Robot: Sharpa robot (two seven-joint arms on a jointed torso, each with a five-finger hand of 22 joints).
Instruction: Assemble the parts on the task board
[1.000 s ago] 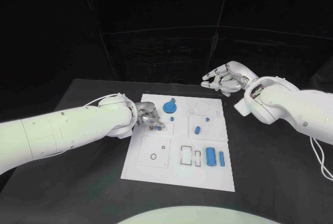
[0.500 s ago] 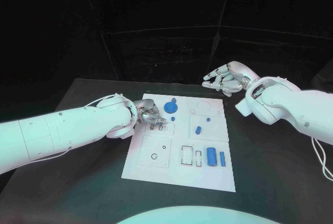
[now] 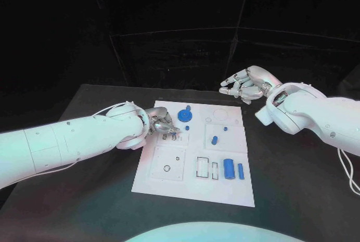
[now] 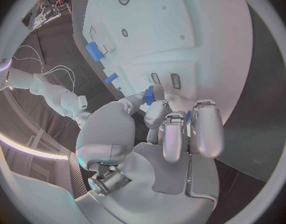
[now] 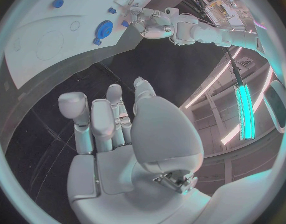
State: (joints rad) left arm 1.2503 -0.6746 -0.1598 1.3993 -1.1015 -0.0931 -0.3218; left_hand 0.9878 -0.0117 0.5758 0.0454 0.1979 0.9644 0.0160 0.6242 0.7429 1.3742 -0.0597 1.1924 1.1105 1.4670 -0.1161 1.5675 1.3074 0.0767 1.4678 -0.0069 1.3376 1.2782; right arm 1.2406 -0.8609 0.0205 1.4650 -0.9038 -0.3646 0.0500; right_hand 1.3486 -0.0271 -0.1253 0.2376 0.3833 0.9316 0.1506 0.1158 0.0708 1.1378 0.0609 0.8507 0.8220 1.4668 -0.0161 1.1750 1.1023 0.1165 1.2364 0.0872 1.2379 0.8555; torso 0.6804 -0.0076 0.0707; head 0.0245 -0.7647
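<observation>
- The white board (image 3: 196, 157) lies in the middle of the black table (image 3: 90, 200); every place below is given relative to that board.
- The left hand (image 3: 161, 125) sits over the board's near-left upper area, fingers bunched over two small slots. In the left wrist view a small blue piece (image 4: 149, 95) sits pinched at its fingertips (image 4: 156, 109) (so that hand is grasping a part, not empty).
- The relation that matters: the pinched piece hangs just beside the two small slots (image 4: 165, 79), which lie beyond the fingertips toward the board's middle. I judge the next move to be a short lowering into one of them, though whether the piece is lined up with a slot I cannot tell.
- The left hand is the nearer one by far; the right hand (image 3: 246, 85) hovers off the board's far right corner, well apart from every part, fingers loosely curled and holding nothing.
- Blue parts counted on the board in the head view: one round disc (image 3: 183, 116) at the far end with a small piece at its far edge, one small stud just nearer than the disc, one small stud (image 3: 225, 129) and one short peg (image 3: 213, 140) right of centre, and two upright blocks, a wide block (image 3: 228, 167) and a narrow block (image 3: 240, 170), side by side at the near right, their long axes running along the board's length.
- Beside those blocks are two empty rectangular outlines.
</observation>
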